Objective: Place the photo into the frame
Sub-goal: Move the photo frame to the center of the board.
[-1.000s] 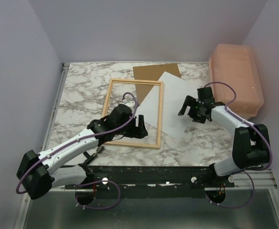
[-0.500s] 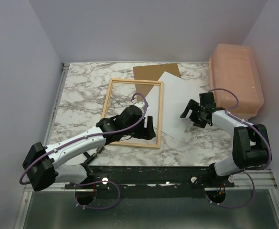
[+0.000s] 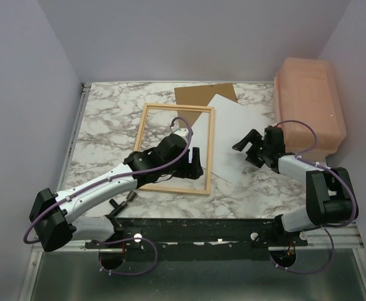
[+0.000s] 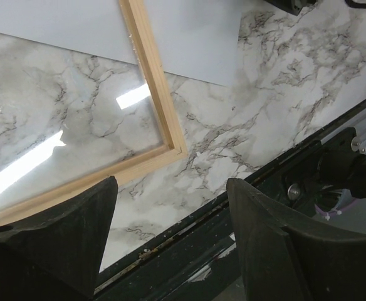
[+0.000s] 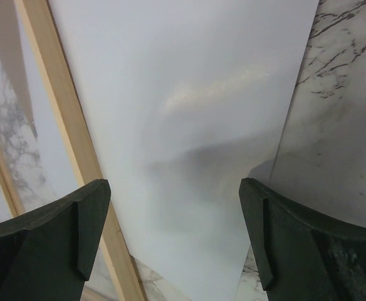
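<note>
The frame (image 3: 210,150) of light wood with a clear pane lies flat mid-table. The photo (image 3: 233,132) lies white side up to its right, its left part under the frame's right rail. My left gripper (image 3: 194,164) is open and empty above the frame's near right corner; its wrist view shows that corner of the frame (image 4: 151,81), the photo (image 4: 189,37) and open jaws (image 4: 170,251). My right gripper (image 3: 245,147) is open and empty over the photo's near right part; its wrist view shows the photo (image 5: 189,94) between wide jaws (image 5: 177,244) and the frame rail (image 5: 57,106).
A brown backing board (image 3: 198,94) lies at the back, partly under the photo. A pink plastic bin (image 3: 311,106) stands at the far right. A black mounting rail (image 3: 233,229) runs along the table's near edge, also in the left wrist view (image 4: 233,213).
My left gripper has moved right along the frame's near side to its right corner. My right gripper has turned a little almost in place, over the photo.
</note>
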`<action>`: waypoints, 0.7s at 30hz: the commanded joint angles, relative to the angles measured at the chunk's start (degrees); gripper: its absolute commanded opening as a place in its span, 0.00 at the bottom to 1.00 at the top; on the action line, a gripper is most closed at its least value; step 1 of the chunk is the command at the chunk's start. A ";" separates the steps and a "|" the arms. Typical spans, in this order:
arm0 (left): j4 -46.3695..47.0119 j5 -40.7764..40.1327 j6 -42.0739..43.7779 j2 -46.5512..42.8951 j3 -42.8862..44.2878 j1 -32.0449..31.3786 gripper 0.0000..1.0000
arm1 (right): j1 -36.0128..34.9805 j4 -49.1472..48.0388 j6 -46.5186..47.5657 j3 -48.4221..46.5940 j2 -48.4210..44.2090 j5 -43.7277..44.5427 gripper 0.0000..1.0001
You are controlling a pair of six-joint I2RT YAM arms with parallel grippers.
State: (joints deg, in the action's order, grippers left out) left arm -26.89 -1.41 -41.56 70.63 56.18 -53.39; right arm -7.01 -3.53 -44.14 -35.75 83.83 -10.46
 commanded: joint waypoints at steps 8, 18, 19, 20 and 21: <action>-5.61 8.18 2.05 2.04 7.73 5.56 0.73 | 0.06 -5.27 -10.61 3.24 -1.09 -10.25 0.90; -8.35 20.34 3.92 8.07 9.99 9.18 0.74 | 0.09 8.96 -7.03 2.29 -3.00 -8.63 0.91; -9.16 20.39 4.77 9.38 10.60 9.18 0.74 | 0.04 11.14 -6.16 2.22 -3.30 -7.33 0.92; -10.00 20.52 5.67 10.87 11.59 9.18 0.74 | 0.03 12.75 -5.74 2.25 -3.61 -6.38 0.92; -10.58 20.29 6.54 12.21 12.63 9.13 0.74 | 0.06 14.23 -5.36 2.28 -4.00 -5.00 0.93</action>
State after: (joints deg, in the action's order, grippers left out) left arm -33.63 14.57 -39.05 78.06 64.71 -44.31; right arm -7.03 -0.23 -50.63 -33.69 81.32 -18.76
